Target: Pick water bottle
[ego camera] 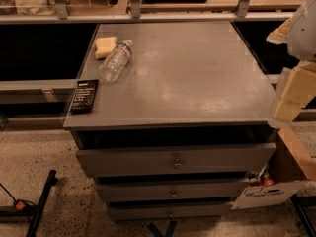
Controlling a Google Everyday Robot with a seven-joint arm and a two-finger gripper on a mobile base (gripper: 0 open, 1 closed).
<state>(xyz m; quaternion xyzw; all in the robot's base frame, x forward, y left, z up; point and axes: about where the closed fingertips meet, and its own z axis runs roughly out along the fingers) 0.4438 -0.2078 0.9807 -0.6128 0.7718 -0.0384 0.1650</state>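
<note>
**Water bottle lying at the cabinet's back-left corner, gripper off the right side**

You're looking down at a grey drawer cabinet [197, 88], so all positions below are relative to it.

- Floor, left of the cabinet: there's a black stand leg [42, 195] with an orange cable fitting [19, 205] beside it.
- Front-left edge of the cabinet top: a black printed packet [84, 96] lies flat, right along the left edge.
- Back-left corner of the top: a pale yellow sponge [105, 46] sits near the rear edge.
- Just right of the sponge is the water bottle [115, 60]. It's clear and ribbed, and it lies on its side. The white cap points to the cabinet's rear, and the base angles toward the front-left. You can't tell whether the bottle and the sponge touch. Nothing is holding the bottle.
- The middle and right of the top show bare grey surface with scuff marks.
- Cabinet front: you can see three drawers stacked, and the top drawer [173, 161] has a small centre knob. A dark gap shows under the cabinet top.
- Behind the cabinet, a metal rail [148, 18] runs across.
- Off the cabinet's right edge is the gripper [291, 95]. You see cream-coloured parts under a white arm housing. It hangs beside the right side, past the top, well apart from the bottle. It is released.
- Floor by the cabinet's front-right corner: a cardboard box [294, 157] with a white label.
</note>
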